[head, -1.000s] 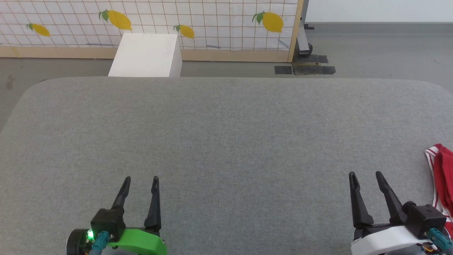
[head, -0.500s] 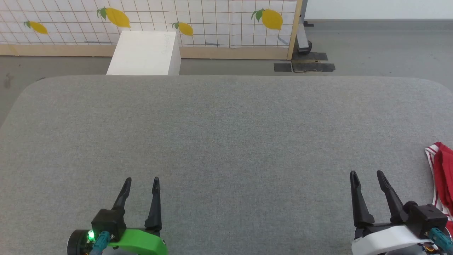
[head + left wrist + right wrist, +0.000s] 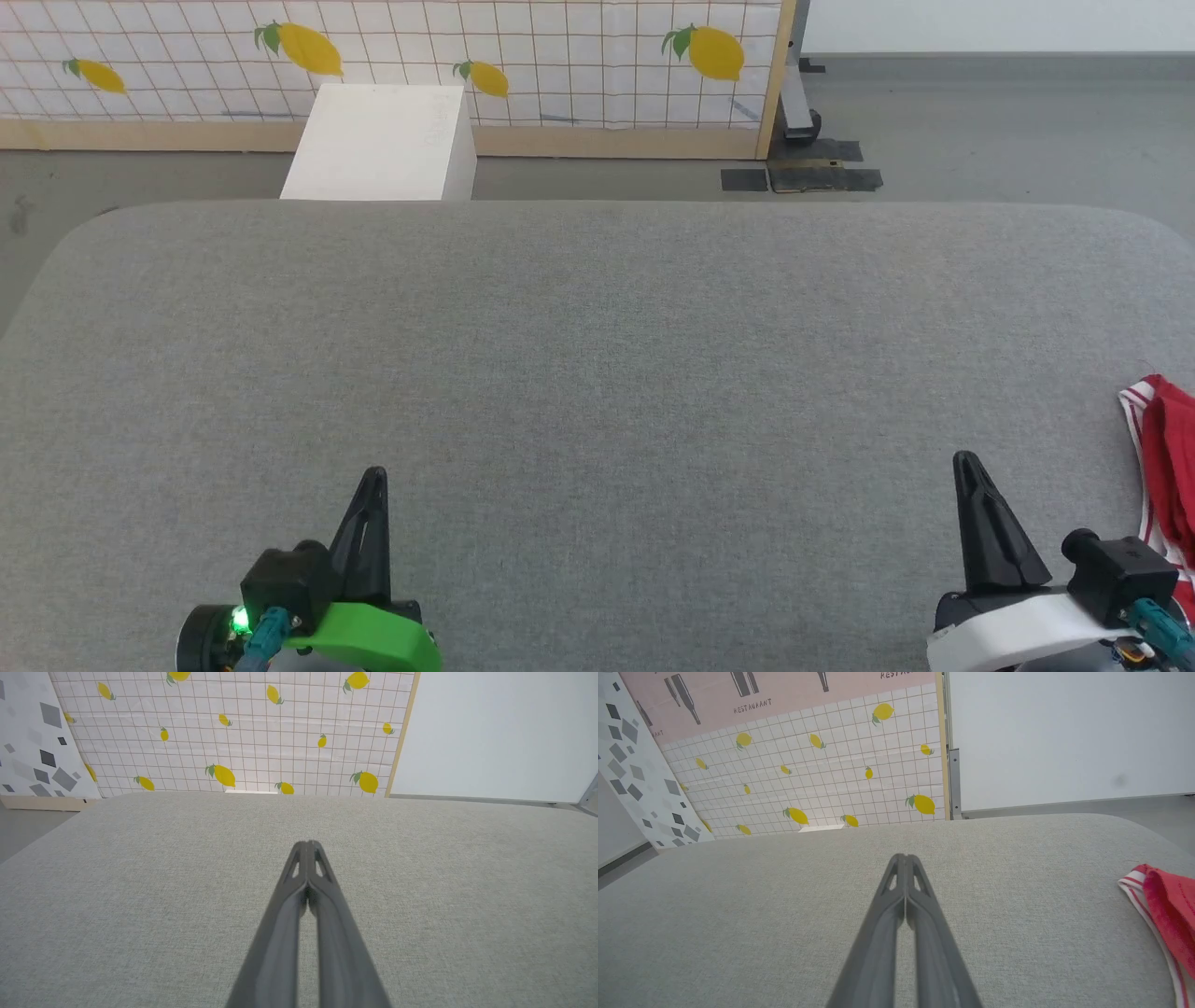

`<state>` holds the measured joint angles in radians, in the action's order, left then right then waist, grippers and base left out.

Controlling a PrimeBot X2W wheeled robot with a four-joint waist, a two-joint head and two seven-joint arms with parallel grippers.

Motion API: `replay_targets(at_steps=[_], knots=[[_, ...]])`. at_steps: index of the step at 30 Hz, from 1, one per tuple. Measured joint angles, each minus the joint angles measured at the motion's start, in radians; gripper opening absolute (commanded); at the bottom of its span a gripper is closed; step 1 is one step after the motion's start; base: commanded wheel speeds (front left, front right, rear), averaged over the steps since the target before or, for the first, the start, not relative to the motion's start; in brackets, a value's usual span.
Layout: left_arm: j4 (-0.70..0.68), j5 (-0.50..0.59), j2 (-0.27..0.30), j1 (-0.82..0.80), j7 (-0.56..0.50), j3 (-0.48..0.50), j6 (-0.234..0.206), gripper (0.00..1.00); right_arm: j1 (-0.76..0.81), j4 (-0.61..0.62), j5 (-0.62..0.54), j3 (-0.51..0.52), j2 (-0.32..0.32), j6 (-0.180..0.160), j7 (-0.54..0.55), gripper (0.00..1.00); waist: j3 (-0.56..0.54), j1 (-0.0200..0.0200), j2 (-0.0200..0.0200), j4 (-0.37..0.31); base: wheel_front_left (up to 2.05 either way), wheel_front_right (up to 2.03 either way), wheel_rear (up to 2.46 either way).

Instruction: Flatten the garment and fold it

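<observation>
A bunched red garment [image 3: 1169, 448] with red-white striped trim lies at the right edge of the grey table [image 3: 597, 355]; most of it runs out of the head view. It also lies at the right edge of the right wrist view, the garment [image 3: 1169, 900] well right of the fingers. My right gripper [image 3: 966, 459] sits at the lower right, shut with nothing in it, a short way left of the cloth. At the lower left my left gripper [image 3: 375, 474] is shut and empty too, far from the garment. Both wrist views show the fingertips pressed together: left gripper [image 3: 308, 843], right gripper [image 3: 904, 857].
A white box [image 3: 383, 140] stands on the floor just beyond the table's far edge. Behind it is a lemon-patterned screen [image 3: 523, 56] with a wooden frame. Black tape patches [image 3: 803, 177] mark the grey floor at the back right.
Both grippers have gone from open to shut, each pair of fingers now meeting at a single tip. The arms and the garment have stayed where they were.
</observation>
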<state>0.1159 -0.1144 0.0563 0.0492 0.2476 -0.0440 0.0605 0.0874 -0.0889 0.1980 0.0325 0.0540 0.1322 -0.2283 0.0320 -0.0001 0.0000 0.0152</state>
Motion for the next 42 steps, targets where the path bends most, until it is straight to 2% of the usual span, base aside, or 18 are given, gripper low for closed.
replay_targets(at_steps=[42], knots=[[-0.037, 0.033, 0.000, -0.004, -0.084, 0.013, -0.018, 0.00, -0.016, 0.026, -0.067, -0.009, 0.000, 0.000, 0.077, 0.00, -0.011, 0.0000, 0.0000, -0.005, 0.00, 0.00, 0.00]])
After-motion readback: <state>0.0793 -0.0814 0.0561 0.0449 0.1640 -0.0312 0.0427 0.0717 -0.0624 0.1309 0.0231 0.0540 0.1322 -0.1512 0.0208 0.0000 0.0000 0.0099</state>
